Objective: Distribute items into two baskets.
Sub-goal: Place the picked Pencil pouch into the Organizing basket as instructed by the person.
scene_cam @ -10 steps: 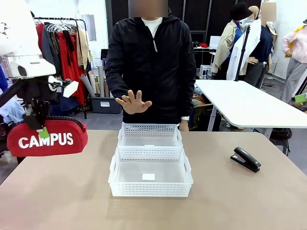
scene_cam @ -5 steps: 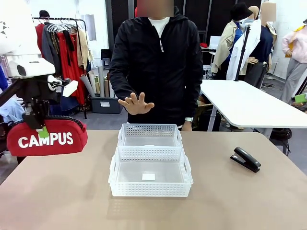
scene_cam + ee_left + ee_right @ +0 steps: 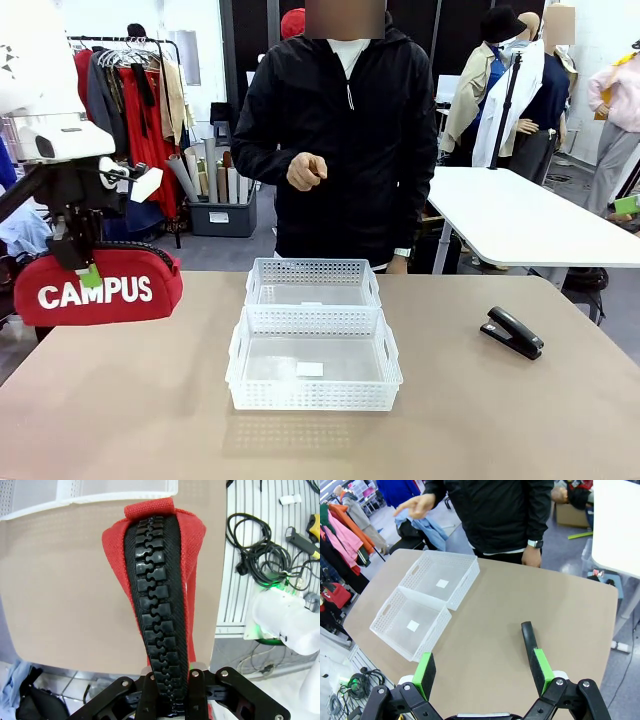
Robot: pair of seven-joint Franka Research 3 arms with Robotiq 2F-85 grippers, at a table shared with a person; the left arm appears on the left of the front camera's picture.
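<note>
My left gripper (image 3: 85, 268) is shut on the top of the red "CAMPUS" pouch (image 3: 100, 290) and holds it in the air over the table's left edge. In the left wrist view the pouch's black zip (image 3: 157, 605) runs up from between the shut fingers (image 3: 170, 692). Two white baskets sit end to end at the table's middle, the far basket (image 3: 312, 270) and the near basket (image 3: 313, 395), both with nothing in them. The black stapler (image 3: 512, 332) lies on the right. My right gripper (image 3: 482, 672) hangs open off to the right of the stapler (image 3: 528, 635).
A person in a black jacket stands at the far side, one hand (image 3: 305, 170) raised with a finger pointing, the other hand (image 3: 530, 555) at the table edge. Cables and a white device (image 3: 285, 620) lie on the metal frame along the table's near side.
The person's open, spread hand has risen from above the baskets and curled into a pointing finger. Neither arm has moved, and the pouch hangs in the same spot.
</note>
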